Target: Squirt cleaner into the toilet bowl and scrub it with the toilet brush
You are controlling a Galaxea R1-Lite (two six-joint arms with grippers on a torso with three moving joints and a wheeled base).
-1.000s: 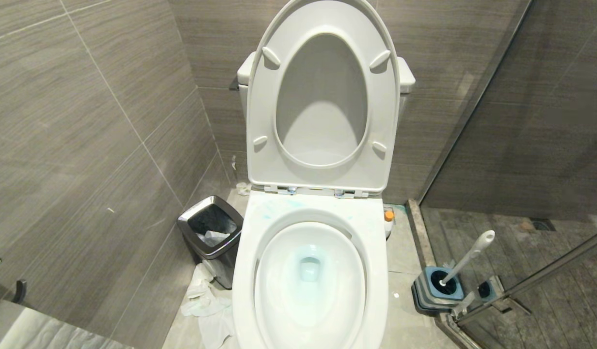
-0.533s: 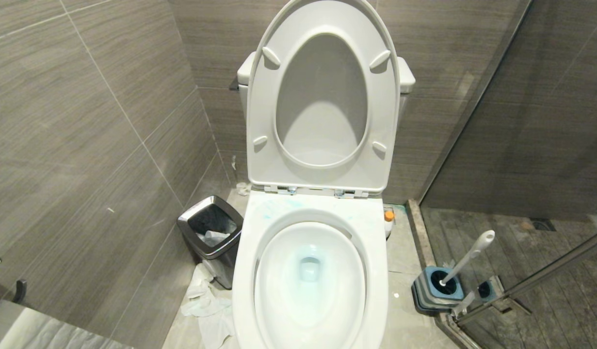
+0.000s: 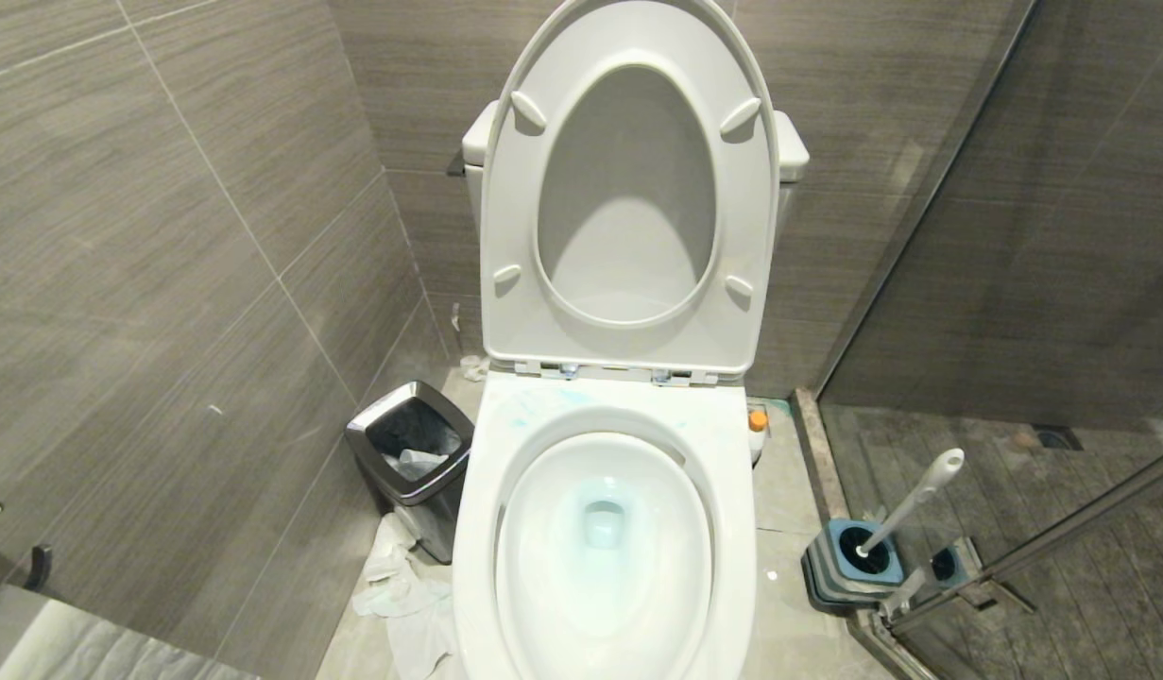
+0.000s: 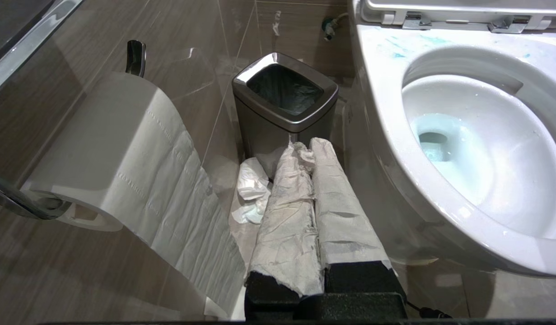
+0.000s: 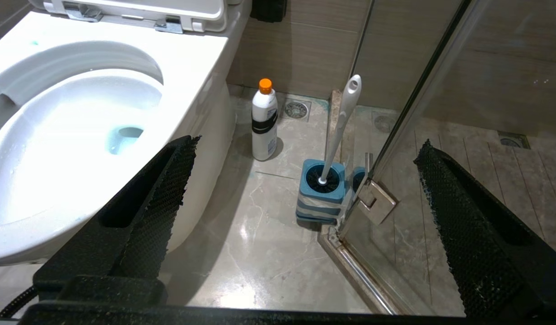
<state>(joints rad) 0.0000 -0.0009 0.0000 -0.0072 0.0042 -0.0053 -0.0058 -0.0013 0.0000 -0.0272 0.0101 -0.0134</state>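
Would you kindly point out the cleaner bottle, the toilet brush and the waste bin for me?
cleaner bottle [image 5: 264,126]: right wrist view, on its whitish body below the orange cap.
toilet brush [image 5: 342,119]: right wrist view, on its white handle.
waste bin [image 4: 253,79]: left wrist view, on its steel rim.

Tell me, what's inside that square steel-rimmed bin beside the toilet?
The square steel-rimmed waste bin holds a dark liner and a crumpled whitish, clear-looking scrap near the top. Anything beneath is hidden by the liner's folds and the bin's walls.

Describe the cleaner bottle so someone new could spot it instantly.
Start at the toilet bowl. On the floor beside its base, near the back wall, stands the cleaner. Unlike the nearby toilet brush in its blue holder, it is a whitish bottle with an orange cap.
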